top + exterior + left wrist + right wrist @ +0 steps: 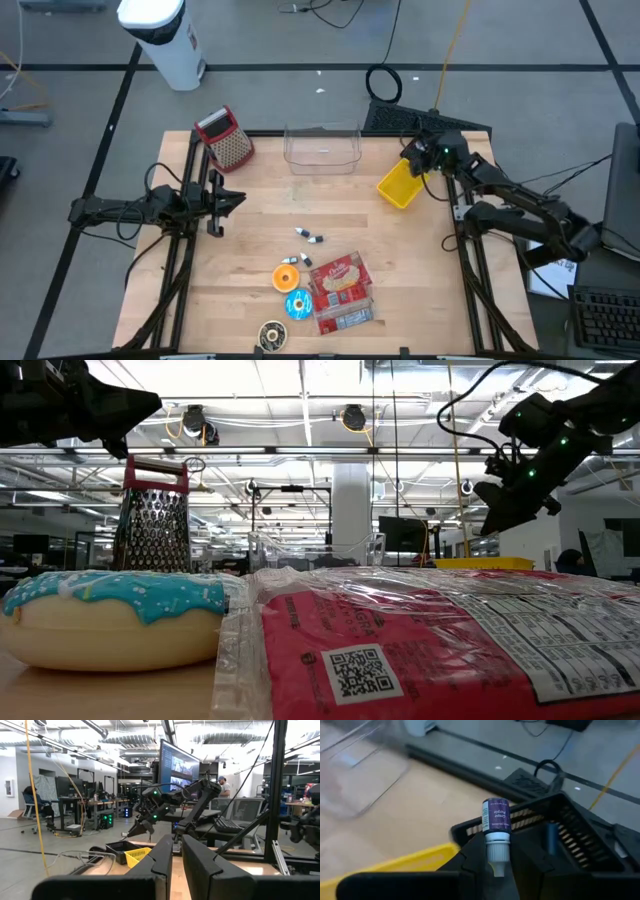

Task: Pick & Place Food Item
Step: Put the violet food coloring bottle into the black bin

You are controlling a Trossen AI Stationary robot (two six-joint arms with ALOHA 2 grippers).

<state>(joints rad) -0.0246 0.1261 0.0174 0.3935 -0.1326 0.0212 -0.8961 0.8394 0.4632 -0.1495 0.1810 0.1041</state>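
Right end effector (497, 862) grips purple bottle (496, 827), seemingly above black basket

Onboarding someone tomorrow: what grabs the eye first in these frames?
The right gripper, raised over the black basket beside the yellow bin at the table's far right, is shut on a small purple-labelled bottle. Near the front edge lie a red snack package and a blue-frosted donut, huge in the low view. The left gripper waits slightly open at the left.

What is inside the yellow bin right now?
From above, the yellow bin looks empty where it shows, but the right tool, shut on a small purple-labelled bottle, hangs over the black basket beside it and hides its back corner.
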